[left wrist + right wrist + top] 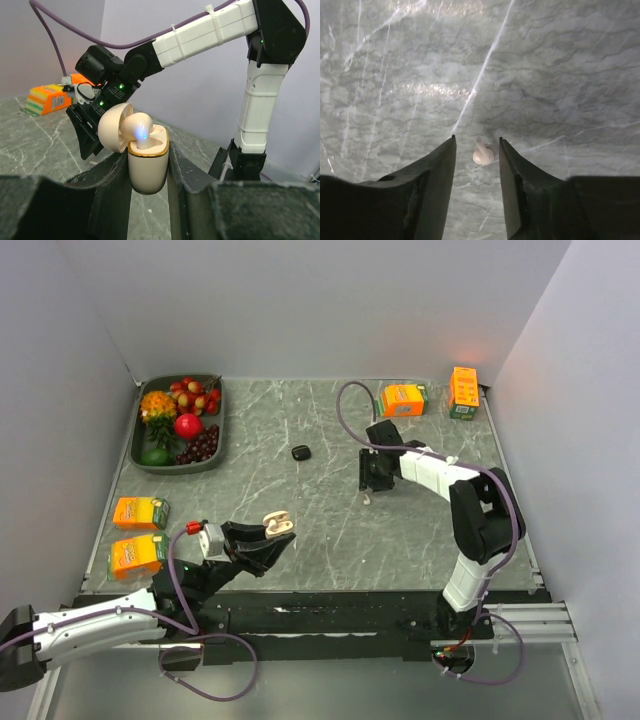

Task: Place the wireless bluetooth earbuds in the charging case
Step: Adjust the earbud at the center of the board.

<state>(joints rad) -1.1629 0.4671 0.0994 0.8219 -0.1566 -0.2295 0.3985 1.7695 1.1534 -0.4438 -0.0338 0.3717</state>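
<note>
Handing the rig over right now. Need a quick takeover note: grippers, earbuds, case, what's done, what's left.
Left gripper: shut on the cream oval charging case, held upright with its lid open.
Right gripper: open, its fingers either side of the loose white earbud, which lies on the grey marble table and is not gripped.
Done: one seated white earbud in the case, blue light on.
Left: grasp the loose bud, carry it to the case and seat it.
A small black object lies mid-table, too small to identify.
</note>
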